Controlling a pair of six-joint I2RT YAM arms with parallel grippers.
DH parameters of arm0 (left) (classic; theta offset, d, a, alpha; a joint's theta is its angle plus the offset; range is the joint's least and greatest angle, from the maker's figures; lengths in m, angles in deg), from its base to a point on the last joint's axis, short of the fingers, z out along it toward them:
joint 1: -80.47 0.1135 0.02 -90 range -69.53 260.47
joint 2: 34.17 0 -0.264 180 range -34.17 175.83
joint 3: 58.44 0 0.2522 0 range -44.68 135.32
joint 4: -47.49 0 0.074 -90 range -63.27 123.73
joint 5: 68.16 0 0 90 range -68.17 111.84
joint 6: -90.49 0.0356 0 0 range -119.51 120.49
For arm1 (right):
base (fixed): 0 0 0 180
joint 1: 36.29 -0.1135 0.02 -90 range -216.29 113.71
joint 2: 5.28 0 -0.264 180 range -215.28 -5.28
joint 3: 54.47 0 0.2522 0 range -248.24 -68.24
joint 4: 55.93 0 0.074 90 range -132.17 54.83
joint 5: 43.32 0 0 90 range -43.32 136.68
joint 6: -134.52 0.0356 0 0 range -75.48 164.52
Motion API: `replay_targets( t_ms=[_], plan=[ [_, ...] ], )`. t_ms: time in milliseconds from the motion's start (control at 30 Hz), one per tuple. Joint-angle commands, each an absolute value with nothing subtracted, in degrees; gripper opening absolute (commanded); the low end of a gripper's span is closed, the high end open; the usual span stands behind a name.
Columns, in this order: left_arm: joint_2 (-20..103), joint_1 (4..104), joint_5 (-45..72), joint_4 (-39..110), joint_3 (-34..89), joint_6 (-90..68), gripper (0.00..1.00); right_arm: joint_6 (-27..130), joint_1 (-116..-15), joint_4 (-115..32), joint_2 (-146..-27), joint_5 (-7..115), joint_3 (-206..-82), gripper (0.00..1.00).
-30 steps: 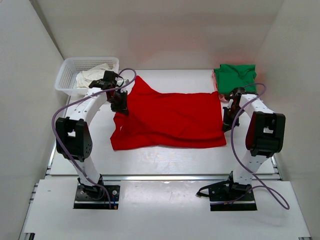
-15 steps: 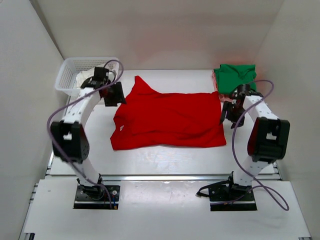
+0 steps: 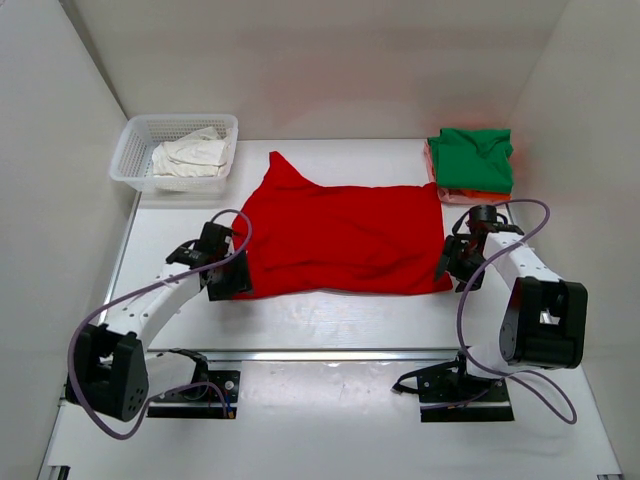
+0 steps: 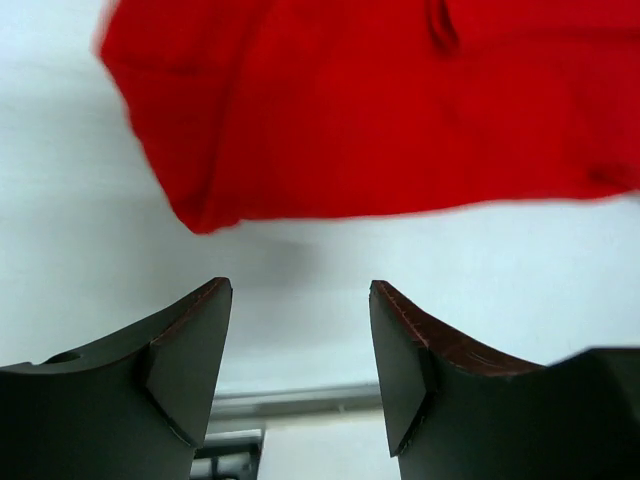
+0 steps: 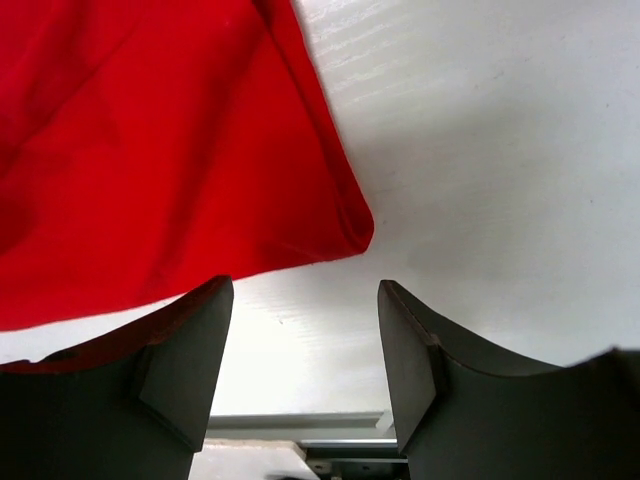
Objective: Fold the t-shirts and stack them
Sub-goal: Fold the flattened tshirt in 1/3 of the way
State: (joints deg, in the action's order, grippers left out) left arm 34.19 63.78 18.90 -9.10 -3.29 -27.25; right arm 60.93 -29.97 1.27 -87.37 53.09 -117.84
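On the white table (image 3: 330,315) the red shirt (image 3: 340,235) lies spread in the middle, mostly flat, with a few soft wrinkles and one point of cloth reaching toward the far left. Its near edge runs almost straight from left to right.

At the far left corner stands the basket (image 3: 125,160), holding a crumpled off-white shirt (image 3: 190,157). At the far right corner the green shirt (image 3: 472,158) lies folded on top of a pink shirt (image 3: 480,196), of which only a thin rim shows along the left and near sides. That stack sits just beyond the red shirt's far right corner, close to it.

The left gripper (image 4: 300,284) hangs low at the red shirt's near left corner, jaws spread wide with nothing between them; the corner lies on the table just ahead of the fingertips. The right gripper (image 5: 305,284) sits likewise at the near right corner, jaws wide and empty, the folded corner just ahead of them and the red cloth running past its left finger; contact there cannot be told.
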Motion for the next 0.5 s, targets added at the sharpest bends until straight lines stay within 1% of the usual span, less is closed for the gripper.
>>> replay_targets(
  t_ms=[0,133,200,233,267,300,333,367,400,467],
  plan=[
    [30.44,64.03,27.62,-1.52,-3.63,-30.09,0.68,62.89,-30.75,-3.23,-85.35,52.21,-116.84,0.57],
    [30.87,64.91,31.32,2.79,-5.73,-31.23,0.69,63.86,-31.28,-5.16,-86.92,51.69,-115.87,0.55],
    [34.37,64.21,32.56,3.59,-5.04,-30.80,0.69,63.95,-31.55,-4.90,-88.33,50.73,-115.87,0.54],
    [35.61,63.94,33.25,4.02,-4.86,-30.53,0.69,63.86,-32.16,-5.34,-89.12,50.46,-116.13,0.51],
    [37.97,63.51,32.83,3.59,-4.51,-30.53,0.69,63.86,-32.16,-5.08,-89.48,50.45,-115.44,0.43],
    [40.43,63.33,32.82,4.02,-4.25,-30.36,0.69,64.21,-31.90,-5.17,-89.40,50.45,-115.78,0.31],
    [42.89,62.89,32.04,4.03,-3.81,-30.53,0.69,64.04,-32.42,-4.64,-89.66,50.72,-115.96,0.14],
    [44.13,62.54,31.16,3.85,-3.81,-30.27,0.69,63.60,-32.25,-4.12,-89.40,50.72,-116.31,0.04],
    [46.23,62.19,31.50,3.50,-3.02,-29.83,0.69,63.25,-32.16,-3.68,-89.05,50.63,-116.31,0.00],
    [49.14,61.83,31.06,3.06,-2.05,-28.87,0.65,62.37,-31.38,-2.19,-88.34,50.45,-116.57,0.00]
  ],
)
